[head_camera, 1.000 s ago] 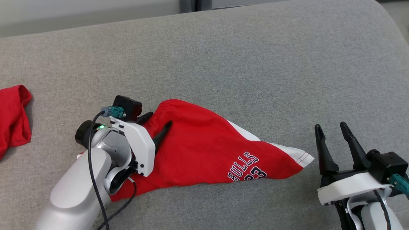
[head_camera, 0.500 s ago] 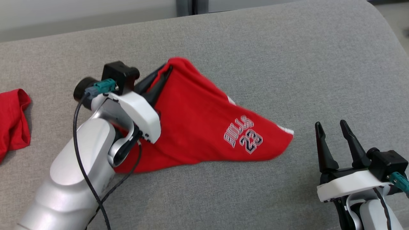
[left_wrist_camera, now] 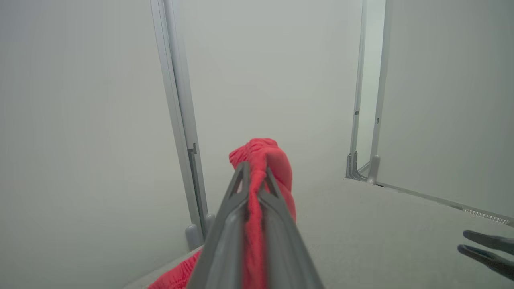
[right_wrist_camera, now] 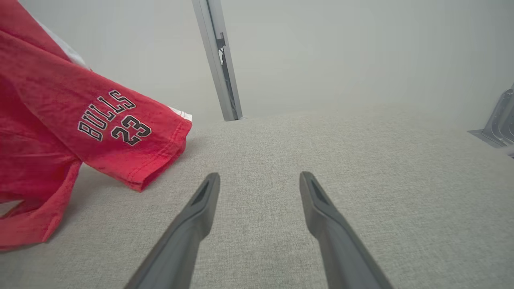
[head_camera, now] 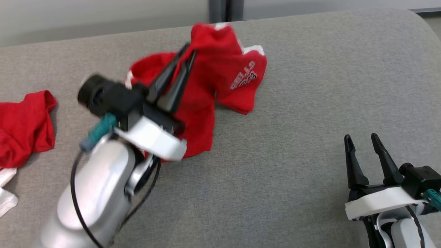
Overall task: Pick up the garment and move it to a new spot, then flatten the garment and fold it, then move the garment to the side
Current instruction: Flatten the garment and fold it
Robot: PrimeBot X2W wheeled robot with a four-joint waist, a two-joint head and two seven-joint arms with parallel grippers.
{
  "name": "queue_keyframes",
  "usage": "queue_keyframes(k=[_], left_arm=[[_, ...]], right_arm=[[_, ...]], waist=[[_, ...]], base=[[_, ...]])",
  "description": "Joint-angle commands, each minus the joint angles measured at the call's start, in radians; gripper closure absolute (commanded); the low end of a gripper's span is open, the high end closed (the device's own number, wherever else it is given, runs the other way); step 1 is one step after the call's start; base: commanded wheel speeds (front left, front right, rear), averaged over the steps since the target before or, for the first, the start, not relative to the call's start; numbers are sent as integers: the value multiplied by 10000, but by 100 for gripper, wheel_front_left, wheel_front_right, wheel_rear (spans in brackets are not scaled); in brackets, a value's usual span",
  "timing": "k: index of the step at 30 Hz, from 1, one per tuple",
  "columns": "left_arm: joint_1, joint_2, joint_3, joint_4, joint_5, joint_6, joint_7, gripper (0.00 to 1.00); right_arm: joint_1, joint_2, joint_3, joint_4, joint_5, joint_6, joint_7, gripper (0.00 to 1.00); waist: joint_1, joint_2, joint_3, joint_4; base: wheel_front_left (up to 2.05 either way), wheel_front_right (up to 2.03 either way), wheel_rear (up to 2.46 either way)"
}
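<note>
The garment is a pair of red shorts with white side trim and "BULLS 23" lettering. It hangs lifted above the grey cushion, bunched, with its lower folds still trailing on the surface. My left gripper is shut on its upper edge; in the left wrist view the garment is pinched between the two fingers. My right gripper stands open at the lower right, empty and apart from the cloth. In the right wrist view the garment hangs at the left, beyond the right gripper.
A second red cloth lies crumpled at the left edge of the grey cushion, with a bit of white fabric below it. A pale wall and metal posts stand behind the cushion's far edge.
My left gripper shut on the garment's edge and lifted it up and away toward the far side. The shorts went from lying flat to hanging bunched. The right arm stayed put.
</note>
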Motion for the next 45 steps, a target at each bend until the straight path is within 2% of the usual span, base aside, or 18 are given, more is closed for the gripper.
queue_keyframes(k=[1, 7, 16, 24, 28, 29, 30, 31, 32, 39, 45], left_arm=[[392, 106, -25, -141, 87, 103, -102, 100], [2350, 599, -279, -300, 56, 277, -454, 100], [3751, 700, -54, 940, -478, 161, -681, 100], [4746, 606, 1125, 1213, -764, 482, -759, 100], [5077, 533, 1600, 1186, -762, 440, -754, 100], [5150, 462, 1716, 1207, -836, 398, -755, 96], [5234, 440, 1763, 1307, -854, 347, -754, 56], [5256, 324, 1856, 1256, -962, 272, -756, 3], [5263, 251, 1931, 1211, -966, 212, -756, 0], [5492, -313, 2538, 493, -985, -34, -758, 0], [5481, -278, 2797, -180, -637, 139, -757, 0]], right_arm=[[5, -44, 15, -56, -30, 1, 30, 0], [-56, -51, -12, -184, -198, 1, 202, 0], [-6, -52, -31, -381, -311, 1, 472, 0], [238, -53, 0, -428, -181, 1, 561, 0], [215, -52, -29, -468, -152, 1, 568, 0], [216, -50, -32, -471, -136, 1, 546, 0], [214, -52, -37, -471, -122, 1, 553, 0], [212, -52, -51, -476, -114, 1, 554, 0], [208, -52, -63, -490, -103, 1, 539, 0], [295, -50, -178, -531, -188, 1, 508, 0], [441, -50, -238, -633, -312, 1, 631, 0]], waist=[[0, 0, 13, 139], [0, 0, 34, 626], [0, 0, -157, 1050], [0, 0, -335, 1024], [0, 0, -330, 995], [0, 0, -328, 989], [0, 0, -332, 978], [0, 0, -337, 968], [0, 0, -346, 957], [0, 0, -585, 934], [0, 0, -864, 945]], base=[[0, 0, 0], [0, 0, 0], [0, 0, 0], [0, 0, 0], [0, 0, 0], [0, 0, 0], [0, 0, 0], [0, 0, 0], [0, 0, 0], [0, 0, 0], [0, 0, 0]])
